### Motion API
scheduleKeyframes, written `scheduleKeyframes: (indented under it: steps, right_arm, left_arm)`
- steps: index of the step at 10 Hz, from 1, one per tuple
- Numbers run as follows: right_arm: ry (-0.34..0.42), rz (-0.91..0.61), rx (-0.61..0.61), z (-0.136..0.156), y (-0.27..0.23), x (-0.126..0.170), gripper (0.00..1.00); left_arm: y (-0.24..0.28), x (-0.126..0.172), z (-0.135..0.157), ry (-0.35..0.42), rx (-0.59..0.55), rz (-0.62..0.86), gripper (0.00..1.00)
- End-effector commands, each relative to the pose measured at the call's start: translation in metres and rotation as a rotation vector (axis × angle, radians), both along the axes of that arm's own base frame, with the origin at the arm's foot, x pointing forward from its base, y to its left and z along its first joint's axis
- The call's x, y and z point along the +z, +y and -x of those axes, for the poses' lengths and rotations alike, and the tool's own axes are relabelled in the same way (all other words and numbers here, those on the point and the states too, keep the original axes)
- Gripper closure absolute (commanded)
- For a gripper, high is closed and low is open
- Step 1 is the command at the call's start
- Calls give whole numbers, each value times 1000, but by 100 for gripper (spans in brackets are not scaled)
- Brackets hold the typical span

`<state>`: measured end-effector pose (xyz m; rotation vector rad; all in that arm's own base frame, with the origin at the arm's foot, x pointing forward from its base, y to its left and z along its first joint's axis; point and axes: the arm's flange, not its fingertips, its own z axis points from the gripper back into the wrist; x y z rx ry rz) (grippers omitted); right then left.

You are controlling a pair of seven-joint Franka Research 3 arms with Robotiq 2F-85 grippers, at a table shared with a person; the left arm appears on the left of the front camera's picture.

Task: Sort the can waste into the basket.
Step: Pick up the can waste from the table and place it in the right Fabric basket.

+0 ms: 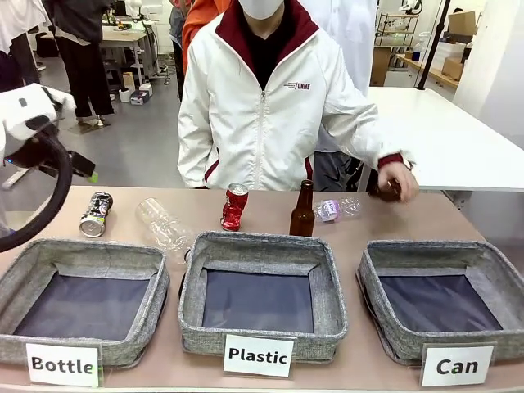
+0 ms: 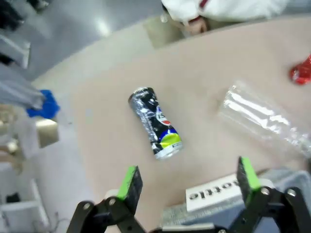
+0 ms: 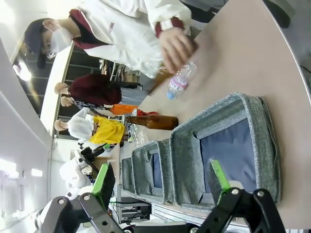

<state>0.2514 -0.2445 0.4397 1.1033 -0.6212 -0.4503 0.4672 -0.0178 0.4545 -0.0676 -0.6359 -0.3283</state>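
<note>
Left gripper (image 2: 187, 179) gapes, the dark can (image 2: 155, 124) just ahead, seemingly untouched; right gripper (image 3: 161, 177) spread wide to the right of the baskets

The grey floor (image 1: 139, 139) reflects light. A white table (image 1: 442, 135) stands at the right, behind the beige counter (image 1: 426, 217). Far back are a cluttered desk (image 1: 123, 35), a wooden shelf (image 1: 426, 72) and a cardboard box (image 1: 463, 22).

the crushed dark can (image 1: 96, 214) lies on its side at far left. the crushed red can (image 1: 234, 206) stands far centre. the grey "can" basket (image 1: 434, 250) sits near right.
</note>
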Motion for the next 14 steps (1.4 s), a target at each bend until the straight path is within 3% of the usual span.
scheduleKeyframes:
  steps: [1,3,4,9,10,11,12,13,14]
  right_arm:
    - [-36,2,4,-2,-2,0,0]
    - [-36,2,4,-2,-2,0,0]
    - [-36,2,4,-2,-2,0,0]
    - [-36,2,4,-2,-2,0,0]
    - [-36,2,4,-2,-2,0,0]
    - [-36,2,4,-2,-2,0,0]
    - [-36,2,4,-2,-2,0,0]
    - [-36,2,4,-2,-2,0,0]
    - [-36,2,4,-2,-2,0,0]
  left_arm:
    - [3,-12,-45,58,-33,-44,0]
    - [-1,-32,-80,157,-21,-68,0]
    - [-2,-40,-95,181,-29,-63,0]
    - [19,-114,-144,268,192,-47,0]
    - [23,-126,-148,284,192,-27,0]
    - [29,-123,-146,262,167,18,0]
    - [47,-97,-134,216,71,173,0]
    - [101,-41,-103,150,-81,419,0]
    - [142,-10,-80,113,-118,487,0]
